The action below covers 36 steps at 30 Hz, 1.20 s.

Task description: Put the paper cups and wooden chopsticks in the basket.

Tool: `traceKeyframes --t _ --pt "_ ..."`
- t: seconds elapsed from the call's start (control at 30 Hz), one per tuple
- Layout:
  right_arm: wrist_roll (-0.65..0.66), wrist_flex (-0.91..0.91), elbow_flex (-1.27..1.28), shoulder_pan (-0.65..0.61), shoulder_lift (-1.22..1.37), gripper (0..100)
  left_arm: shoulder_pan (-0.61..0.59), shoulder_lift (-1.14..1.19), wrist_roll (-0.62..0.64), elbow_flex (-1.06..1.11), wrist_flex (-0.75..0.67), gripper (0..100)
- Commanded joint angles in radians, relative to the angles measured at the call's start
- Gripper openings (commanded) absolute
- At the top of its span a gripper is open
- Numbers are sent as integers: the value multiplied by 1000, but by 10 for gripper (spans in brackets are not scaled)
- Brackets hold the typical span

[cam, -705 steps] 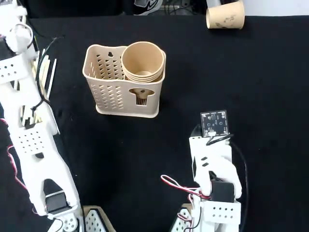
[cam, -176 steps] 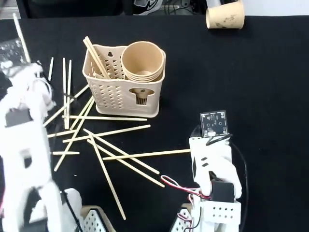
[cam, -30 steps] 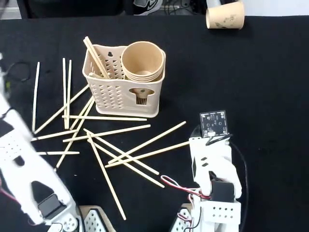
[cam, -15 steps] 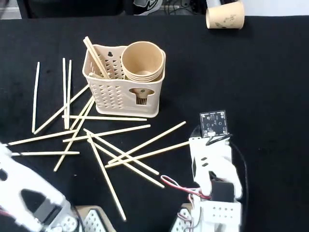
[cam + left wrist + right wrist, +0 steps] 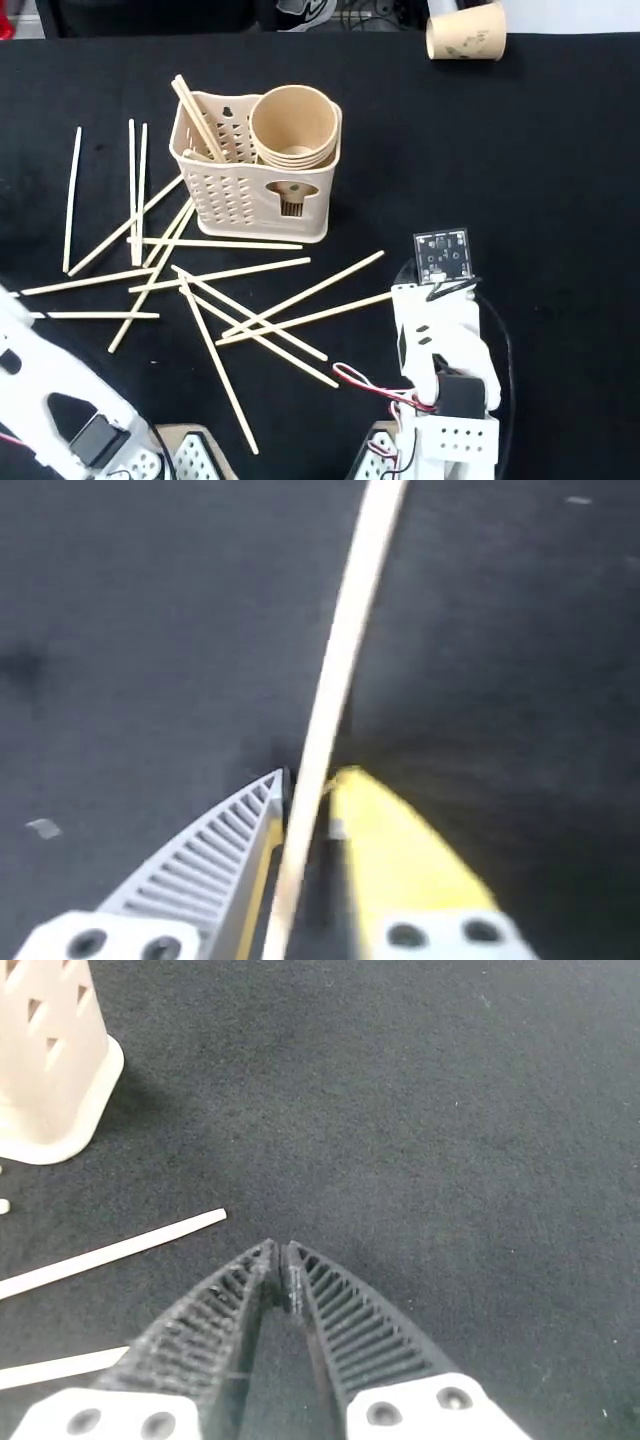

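Note:
A cream slotted basket (image 5: 240, 190) stands at the table's back left, with a stack of paper cups (image 5: 295, 122) and a couple of wooden chopsticks (image 5: 198, 106) in it. Another paper cup (image 5: 465, 32) lies on its side at the far back edge. Several chopsticks (image 5: 265, 290) are scattered in front of and to the left of the basket. My left arm (image 5: 45, 395) is at the front left corner. Its gripper (image 5: 310, 780) is closing on a chopstick (image 5: 345, 630) just above the cloth. My right gripper (image 5: 280, 1252) is shut and empty, low over the table, right of the basket (image 5: 50, 1070).
The right arm (image 5: 440, 340) sits folded at the front centre. One loose chopstick (image 5: 110, 1250) ends just short of the right gripper's tips. The black cloth to the right of the basket is bare up to the far cup.
The left arm has swung back from the table's left side down to the front left corner. The chopsticks, bunched at the left before, are now scattered over the cloth, with a couple in the basket. The right arm has not moved.

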Motion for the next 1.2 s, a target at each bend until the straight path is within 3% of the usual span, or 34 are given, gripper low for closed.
traceKeyframes --t 0.0,0.27,0.4,0.87,1.03,1.17 --pt "11 2 -4 9 -70 15 -13 34 -8 -8 110 36" --pt "11 2 -4 9 -70 15 58 41 -2 -271 502 29" --pt "11 0 -4 9 -70 15 85 29 106 -358 494 28" --pt "11 -5 -4 9 -70 15 203 -302 445 -298 499 27" --pt "11 -5 -4 9 -70 15 226 -377 496 -280 500 27" --pt "11 -5 -4 9 -70 15 249 -430 488 -122 500 27"
